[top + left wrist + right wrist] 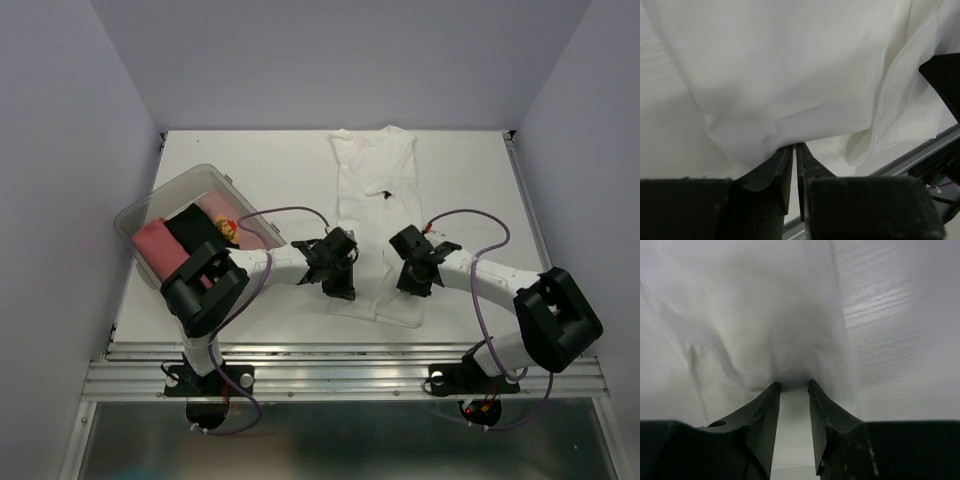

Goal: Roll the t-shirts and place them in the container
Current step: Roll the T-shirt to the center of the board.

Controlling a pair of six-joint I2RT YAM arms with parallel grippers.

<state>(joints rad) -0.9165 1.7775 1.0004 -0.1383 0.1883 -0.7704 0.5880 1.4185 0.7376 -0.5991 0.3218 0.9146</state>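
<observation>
top external: white t-shirt [375, 190] lies lengthwise mid-table [260, 170], folded narrow. left gripper [340, 285] and right gripper [412, 280] sit at its near corners. pink shirt [155, 245] and black shirt [190, 228] are in the tub [190, 178], far left.
left wrist: fingers [782, 165] nearly together, pinching a white cloth fold.
right wrist: fingers [765, 410] parted, cloth bunched at the tips.

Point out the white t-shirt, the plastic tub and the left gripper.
white t-shirt [375, 225]: top view, middle of its body.
plastic tub [163, 188]: top view, its far rim.
left gripper [794, 147]: left wrist view, between its fingertips.
</observation>
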